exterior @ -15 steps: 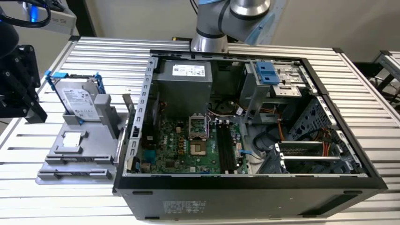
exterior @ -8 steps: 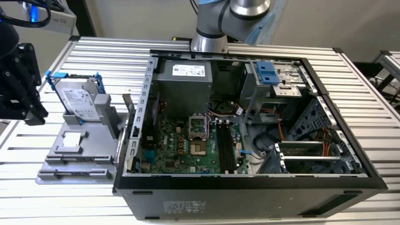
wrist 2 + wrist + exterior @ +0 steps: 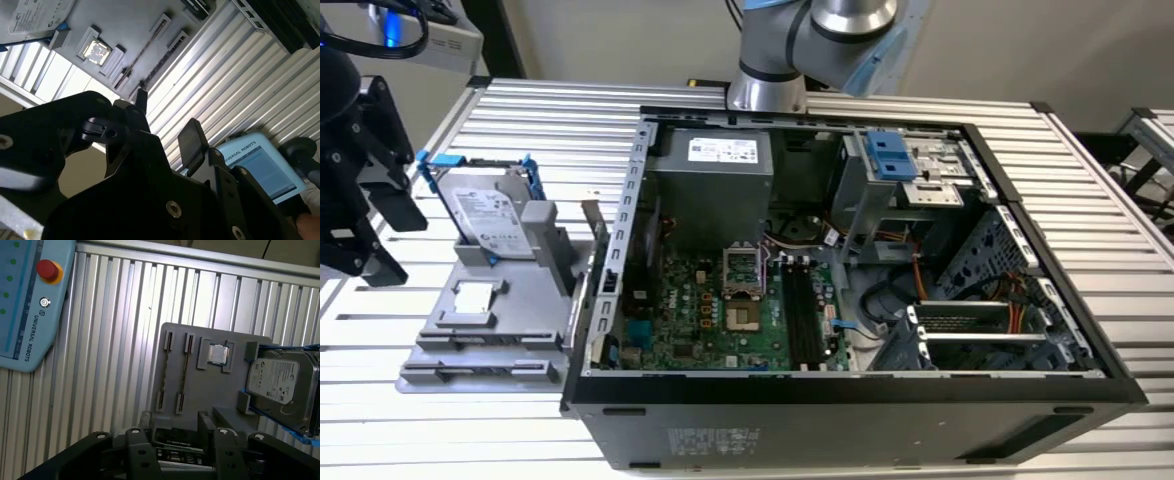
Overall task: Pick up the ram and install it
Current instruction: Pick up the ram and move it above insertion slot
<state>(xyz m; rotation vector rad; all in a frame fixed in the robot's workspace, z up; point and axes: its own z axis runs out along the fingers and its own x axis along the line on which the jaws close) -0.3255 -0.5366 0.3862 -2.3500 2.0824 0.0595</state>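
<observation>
Fingers [image 3: 206,432], apart and empty, hover near the ram [image 3: 183,371] standing on edge in the grey tray [image 3: 215,395] at nine o'clock of the computer case [image 3: 854,400] in the exterior view; I judge this the approach, needing alignment across its thin edge.

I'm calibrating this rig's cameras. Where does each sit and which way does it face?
Exterior view: above, looking down into the open computer case; the arm stands behind it.
First wrist view: on the arm, looking down past the tool at the grey tray with the ram.
Second wrist view: on the arm, looking past the tool across that tray.
All share the tray and hard drive.
</observation>
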